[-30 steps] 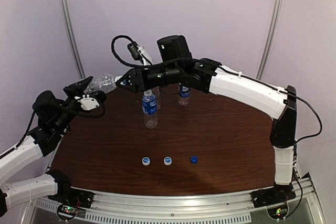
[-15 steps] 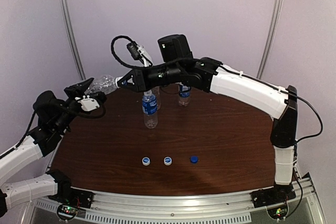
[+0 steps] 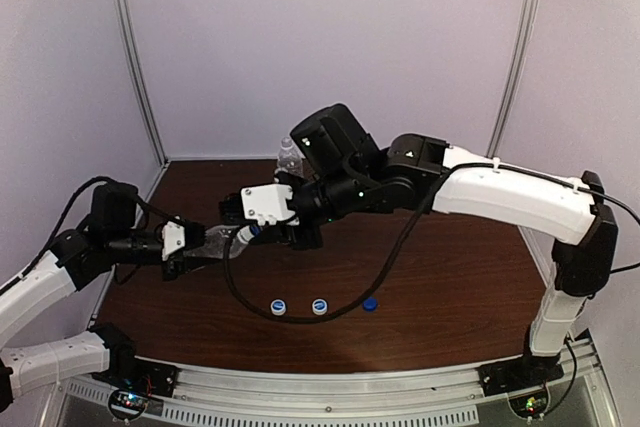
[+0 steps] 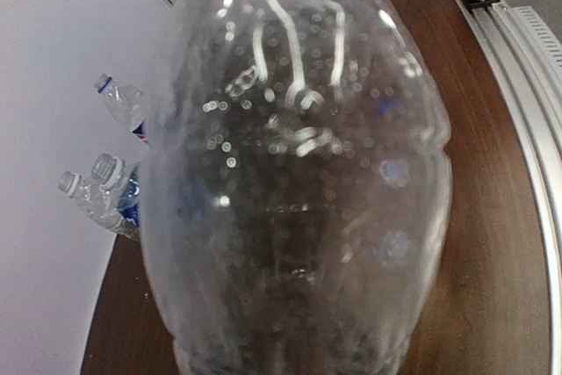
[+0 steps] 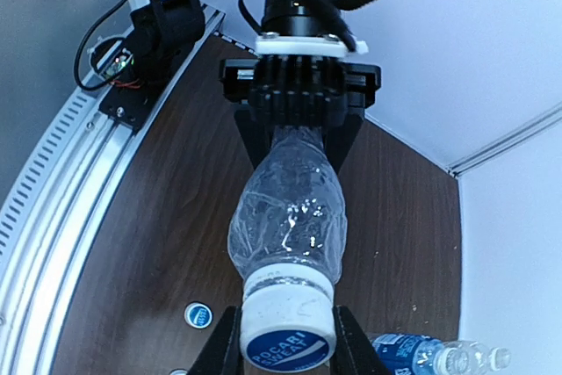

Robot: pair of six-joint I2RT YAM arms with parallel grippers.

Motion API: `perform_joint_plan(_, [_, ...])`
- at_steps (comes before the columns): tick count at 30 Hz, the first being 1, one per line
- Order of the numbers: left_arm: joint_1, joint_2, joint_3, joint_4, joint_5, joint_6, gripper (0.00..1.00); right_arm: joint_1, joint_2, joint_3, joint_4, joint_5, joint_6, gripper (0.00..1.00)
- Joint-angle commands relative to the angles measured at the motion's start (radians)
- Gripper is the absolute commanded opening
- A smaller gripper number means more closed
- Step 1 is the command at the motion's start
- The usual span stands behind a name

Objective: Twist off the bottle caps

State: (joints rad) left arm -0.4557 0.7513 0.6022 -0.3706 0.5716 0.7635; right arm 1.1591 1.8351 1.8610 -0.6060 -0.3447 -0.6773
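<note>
My left gripper (image 3: 205,244) is shut on the base of a clear, label-free bottle (image 3: 225,238) and holds it lying level above the table. In the right wrist view the bottle (image 5: 288,217) points at the camera, with the left gripper (image 5: 297,151) behind it. My right gripper (image 3: 256,232) is shut on its white cap with a blue top (image 5: 288,335), one finger on each side. The bottle (image 4: 299,173) fills the left wrist view and hides my left fingers. Two white caps (image 3: 279,306) (image 3: 320,305) and a dark blue cap (image 3: 369,302) lie loose at the front.
Other clear bottles stand at the back of the table (image 3: 289,157); several show in the left wrist view (image 4: 118,107) and low right in the right wrist view (image 5: 421,353). The metal rail (image 3: 330,387) runs along the near edge.
Both arms have moved from the back left toward the front middle. The left carried the bottle along and tipped it level. The right gripper has dropped and closed on the cap.
</note>
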Motion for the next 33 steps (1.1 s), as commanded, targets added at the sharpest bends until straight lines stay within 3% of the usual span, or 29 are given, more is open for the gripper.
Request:
perform_joint_plan(1, [0.002,0.006,0.022,-0.112,0.211,-0.095,0.17,0.032,-0.039,-0.037,-0.062,0.172,-0.369,0.0])
perform_joint_plan(8, [0.002,-0.004,0.008,-0.118,0.197,-0.094,0.16,0.066,-0.1,-0.149,0.084,0.357,-0.543,0.0])
perform_joint_plan(12, [0.002,-0.011,-0.004,-0.126,0.187,-0.082,0.16,0.066,-0.19,-0.286,0.252,0.35,-0.661,0.0])
perform_joint_plan(24, [0.002,-0.017,-0.009,-0.122,0.171,-0.048,0.13,0.065,-0.243,-0.35,0.308,0.304,-0.65,0.0])
perform_joint_plan(25, [0.002,-0.018,-0.009,-0.115,0.169,-0.052,0.12,0.065,-0.236,-0.35,0.321,0.291,-0.634,0.09])
perform_joint_plan(27, [0.002,-0.022,-0.006,-0.086,0.156,-0.07,0.12,0.065,-0.224,-0.35,0.353,0.274,-0.596,0.45])
perform_joint_plan(29, [0.002,-0.028,-0.001,-0.049,0.129,-0.088,0.11,0.064,-0.22,-0.353,0.397,0.264,-0.543,0.69])
perform_joint_plan(30, [0.002,-0.032,0.005,-0.032,0.113,-0.09,0.1,0.065,-0.218,-0.353,0.423,0.26,-0.508,0.88])
perform_joint_plan(31, [0.002,-0.032,0.011,-0.019,0.099,-0.091,0.1,0.064,-0.219,-0.349,0.439,0.256,-0.468,0.98])
perform_joint_plan(33, [0.002,-0.033,0.021,0.016,0.062,-0.103,0.09,0.063,-0.22,-0.331,0.45,0.244,-0.396,1.0])
